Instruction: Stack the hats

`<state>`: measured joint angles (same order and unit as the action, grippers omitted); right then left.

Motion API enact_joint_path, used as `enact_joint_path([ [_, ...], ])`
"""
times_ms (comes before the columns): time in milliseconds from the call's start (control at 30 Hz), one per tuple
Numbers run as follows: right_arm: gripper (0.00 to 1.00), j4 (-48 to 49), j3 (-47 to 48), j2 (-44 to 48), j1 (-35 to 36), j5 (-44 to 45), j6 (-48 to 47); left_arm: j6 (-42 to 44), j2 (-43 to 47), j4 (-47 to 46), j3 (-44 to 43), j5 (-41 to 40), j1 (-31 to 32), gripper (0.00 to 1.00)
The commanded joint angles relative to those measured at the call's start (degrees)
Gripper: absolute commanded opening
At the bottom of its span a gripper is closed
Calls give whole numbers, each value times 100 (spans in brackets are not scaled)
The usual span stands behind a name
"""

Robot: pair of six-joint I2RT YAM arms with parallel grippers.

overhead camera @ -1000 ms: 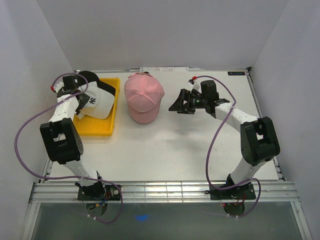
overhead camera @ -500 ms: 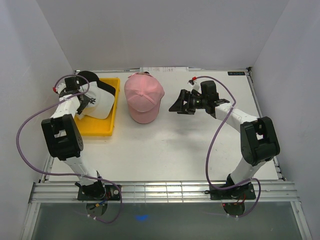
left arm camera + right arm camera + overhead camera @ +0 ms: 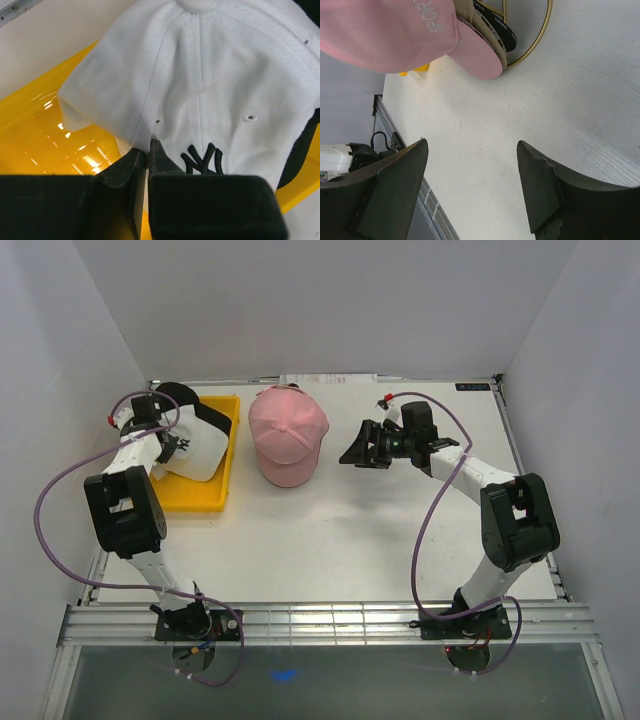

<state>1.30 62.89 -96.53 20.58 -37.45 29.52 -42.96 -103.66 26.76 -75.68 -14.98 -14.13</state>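
Note:
A white hat [image 3: 197, 440] with a black "NY" logo lies in the yellow tray [image 3: 195, 496], on top of a black hat [image 3: 180, 393]. In the left wrist view the white hat [image 3: 210, 75] fills the frame. My left gripper [image 3: 148, 147] is shut on its near edge beside the logo, and in the top view it [image 3: 163, 445] sits at the hat's left side. A pink hat [image 3: 287, 435] tops a stack on a stand at the back middle. My right gripper [image 3: 350, 453] hovers to its right, open and holding nothing [image 3: 472, 145].
In the right wrist view the pink hat [image 3: 380, 35] covers tan and black brims [image 3: 495, 30], and the gold wire stand [image 3: 540, 35] curves out from under them. White walls close in the table at the back and on both sides.
My left gripper's jaws have come together on the white hat's edge, and the left arm has shifted slightly. The right arm has held its place.

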Motion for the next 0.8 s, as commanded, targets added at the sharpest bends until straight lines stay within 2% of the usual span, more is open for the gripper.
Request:
enact_joint_path([
  [0, 77, -86, 109, 196, -28, 71, -139, 51, 249, -5, -34, 31, -20, 15],
  [67, 76, -121, 170, 257, -28, 98, -148, 68, 319, 144, -105, 65, -20, 8],
  [100, 76, -121, 188, 284, -28, 106, -148, 68, 346, 206, -192, 66, -11, 0],
  [500, 75, -605, 504, 741, 43, 63, 71, 104, 1418, 1199, -1185, 188, -20, 0],
  [767, 75, -666, 821, 961, 183, -192, 379, 139, 2094, 1489, -1704, 960, -20, 0],
])
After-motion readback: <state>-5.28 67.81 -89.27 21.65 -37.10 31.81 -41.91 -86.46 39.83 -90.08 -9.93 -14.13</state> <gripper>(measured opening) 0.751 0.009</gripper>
